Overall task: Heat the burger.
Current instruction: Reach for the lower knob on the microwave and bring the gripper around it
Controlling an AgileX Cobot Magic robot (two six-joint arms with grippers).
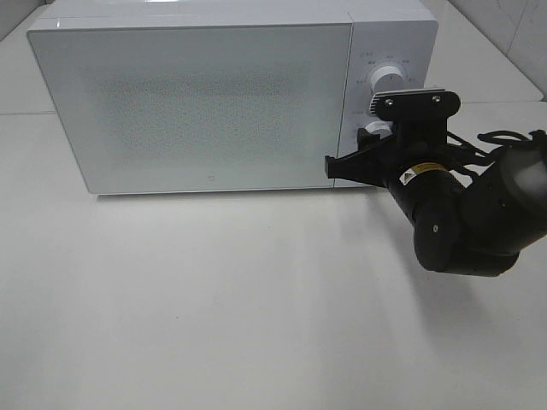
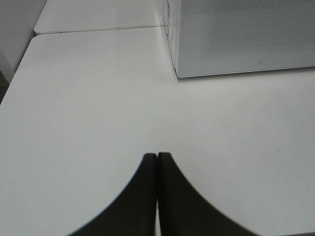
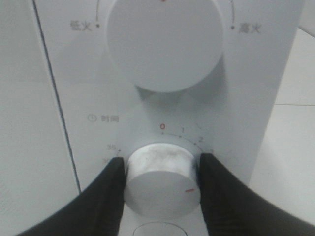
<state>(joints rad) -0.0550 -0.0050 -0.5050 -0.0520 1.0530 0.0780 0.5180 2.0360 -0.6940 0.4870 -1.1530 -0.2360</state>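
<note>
Two dials sit on the microwave (image 1: 214, 94) panel. My right pincer (image 3: 162, 163) is clamped on the lower one, the timer knob (image 3: 161, 186), with a finger pressed to each side; the bigger power knob (image 3: 165, 44) above is untouched. My left pincer (image 2: 157, 158) is squeezed together on nothing, hovering over the bare surface (image 2: 88, 113) off the microwave's front corner. I can't see the burger in any view; the door (image 1: 197, 102) is shut and frosted, so I judge it's inside but can't confirm. Risks from here: first is slip, since the knob is smooth and round and the fingers only catch its rim. If I roll the wrist off the knob's axis, the pads skate round and the timer doesn't move. Second is overshoot: the red tick (image 3: 188, 189) sits off the zero mark and the scale marks are tight, so a big roll means too long a heat. Third, pushing in while twisting could shove the microwave back, because nothing braces it and the left arm is well apart. Fourth, the wrist housing sits close to the power knob in the high view, so rolling could bump it and change the setting. And if the burger isn't inside, the timer runs on nothing.
</note>
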